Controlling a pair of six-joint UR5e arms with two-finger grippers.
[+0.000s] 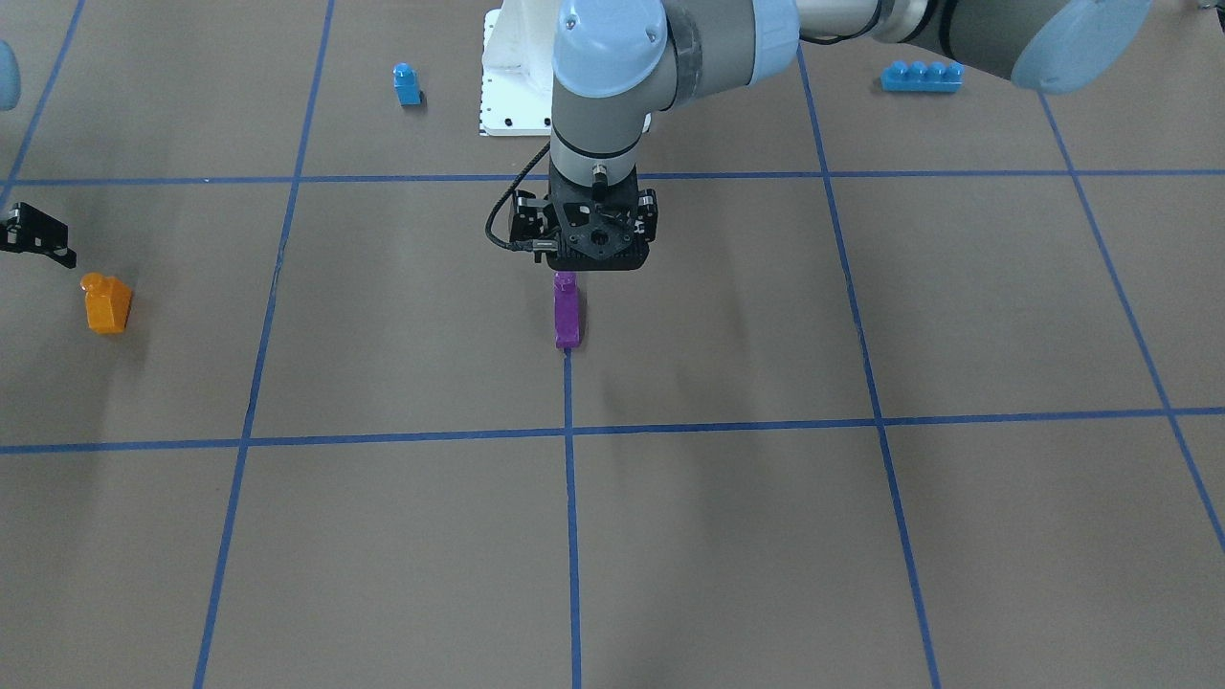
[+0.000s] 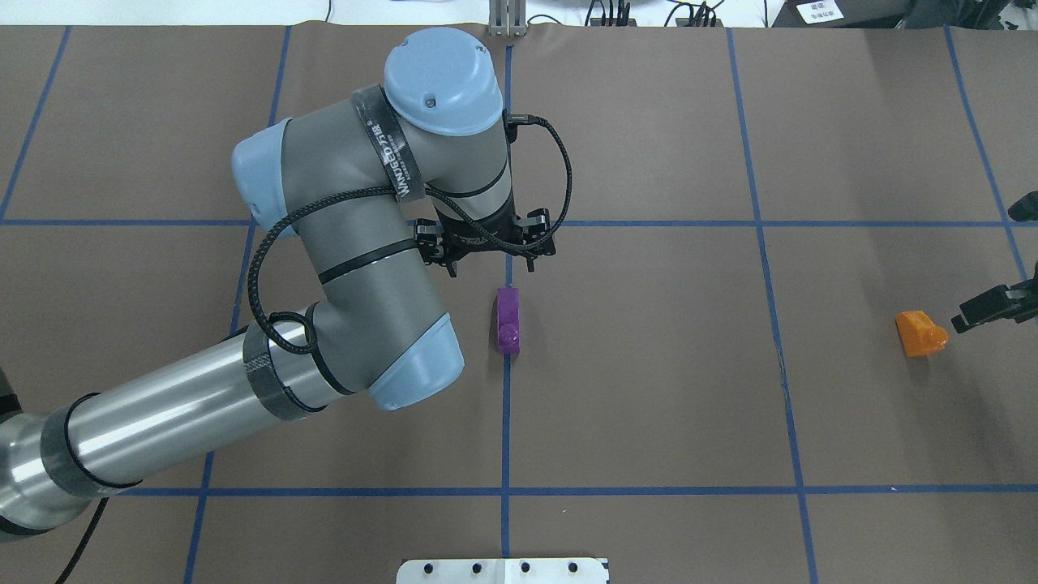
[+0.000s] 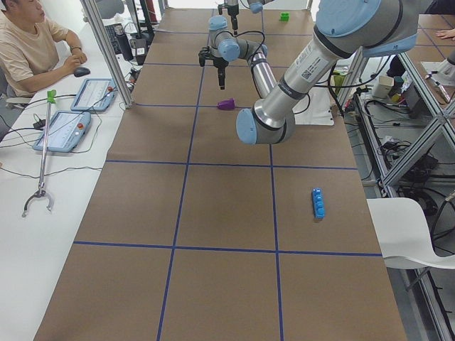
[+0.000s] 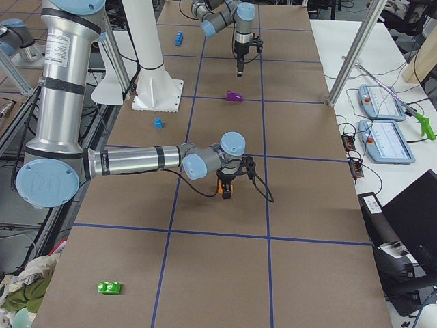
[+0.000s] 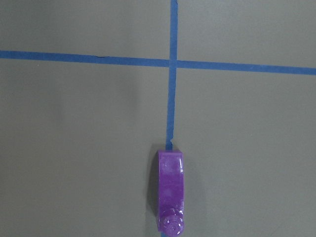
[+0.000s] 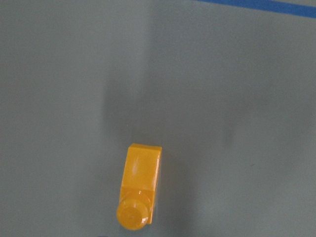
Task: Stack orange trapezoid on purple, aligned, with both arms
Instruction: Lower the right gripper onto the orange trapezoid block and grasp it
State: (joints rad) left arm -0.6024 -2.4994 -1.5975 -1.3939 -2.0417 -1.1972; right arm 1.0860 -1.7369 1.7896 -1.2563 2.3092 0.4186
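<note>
At the table's (image 2: 649, 405) right-hand end, the orange trapezoid (image 2: 919, 332) sat stud up and free of any grip. Its long axis ran front to back, with the stud end turned toward my base. My right claw stood just beside the trapezoid on its outer side, not over it. In the right wrist view the trapezoid lay low in the picture, so I judged the claw had yet to centre on it. The right claw stood wide open.

Well apart, at the table's middle, the purple block (image 2: 508, 321) lay on a blue tape line (image 2: 504, 422). Its long axis ran along the line, roughly parallel to the orange one's. My left claw (image 1: 593, 251) hung just past its sloped end, on the side away from my base. It stood wide open too. I judged the right arm nearer the trapezoid, which needed little turning before stacking.
</note>
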